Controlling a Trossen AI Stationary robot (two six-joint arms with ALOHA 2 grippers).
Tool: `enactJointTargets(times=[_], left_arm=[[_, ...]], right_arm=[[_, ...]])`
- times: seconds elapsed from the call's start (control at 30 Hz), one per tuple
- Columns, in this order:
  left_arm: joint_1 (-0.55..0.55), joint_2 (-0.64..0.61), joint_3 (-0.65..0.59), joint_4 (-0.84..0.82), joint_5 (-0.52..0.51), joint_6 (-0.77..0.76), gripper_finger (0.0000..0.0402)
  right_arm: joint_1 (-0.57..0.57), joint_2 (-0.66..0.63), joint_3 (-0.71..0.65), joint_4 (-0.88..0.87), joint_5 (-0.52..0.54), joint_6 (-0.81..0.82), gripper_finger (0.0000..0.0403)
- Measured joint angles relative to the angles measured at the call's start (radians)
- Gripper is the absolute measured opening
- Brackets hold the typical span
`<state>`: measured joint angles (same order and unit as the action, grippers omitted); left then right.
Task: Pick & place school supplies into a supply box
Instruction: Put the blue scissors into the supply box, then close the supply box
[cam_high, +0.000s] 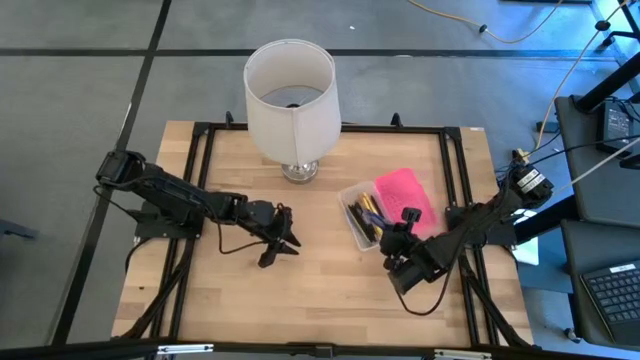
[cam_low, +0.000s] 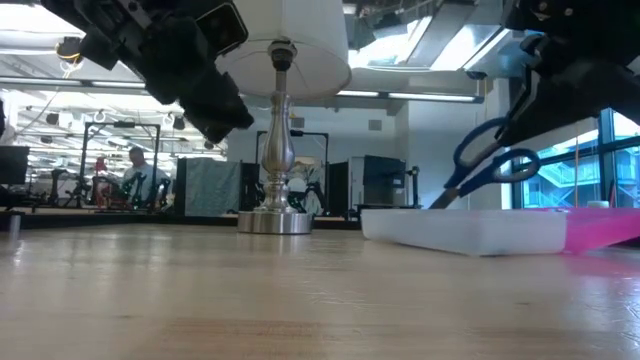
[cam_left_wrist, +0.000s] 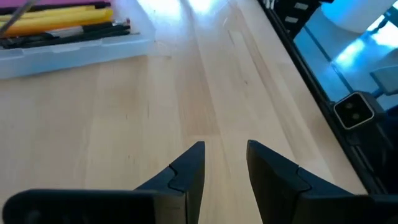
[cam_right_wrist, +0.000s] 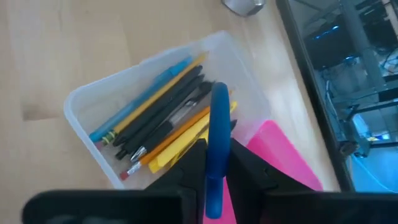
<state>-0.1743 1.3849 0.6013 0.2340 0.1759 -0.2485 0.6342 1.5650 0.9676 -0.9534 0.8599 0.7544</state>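
Note:
The supply box (cam_high: 358, 215), a clear tray, lies right of the table's middle with its pink lid (cam_high: 403, 193) open beside it. Inside lie yellow and orange pencils (cam_right_wrist: 177, 134), dark pens (cam_right_wrist: 163, 118) and a blue pen (cam_right_wrist: 140, 99). My right gripper (cam_high: 408, 220) hangs over the box's near end, shut on the blue-handled scissors (cam_low: 488, 165). Their blades slant down toward the box (cam_low: 465, 230). My left gripper (cam_high: 282, 240) stands open over bare wood left of the box, with nothing between its fingers (cam_left_wrist: 193, 165). My right gripper pinches the scissors' blue handle (cam_right_wrist: 217, 115) between its two fingers (cam_right_wrist: 249, 165), coming slanting down from the table's near right. The scissors are lifted and tilted, handles up and blades (cam_low: 450, 195) pointing down at the box; whether the tips touch it I cannot tell.
A white lamp (cam_high: 290, 95) stands on its metal foot (cam_high: 300, 171) at the table's far middle, just left of the box. A black frame (cam_high: 455, 170) runs along the table's edges. Bare wood (cam_high: 300, 300) lies along the near side.

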Motion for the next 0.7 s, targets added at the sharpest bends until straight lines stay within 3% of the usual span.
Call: enactJointTargets(times=[0.27, 0.7], left_arm=[[-0.009, 0.046, -0.001, 0.000, 0.000, 0.000, 0.0111], [-0.009, 0.049, -0.001, 0.001, 0.000, -0.001, 0.0111]], right_arm=[[0.000, 0.000, 0.000, 0.015, -0.111, -0.028, 0.0083], [0.000, 0.000, 0.000, 0.029, -0.104, -0.026, 0.0114]])
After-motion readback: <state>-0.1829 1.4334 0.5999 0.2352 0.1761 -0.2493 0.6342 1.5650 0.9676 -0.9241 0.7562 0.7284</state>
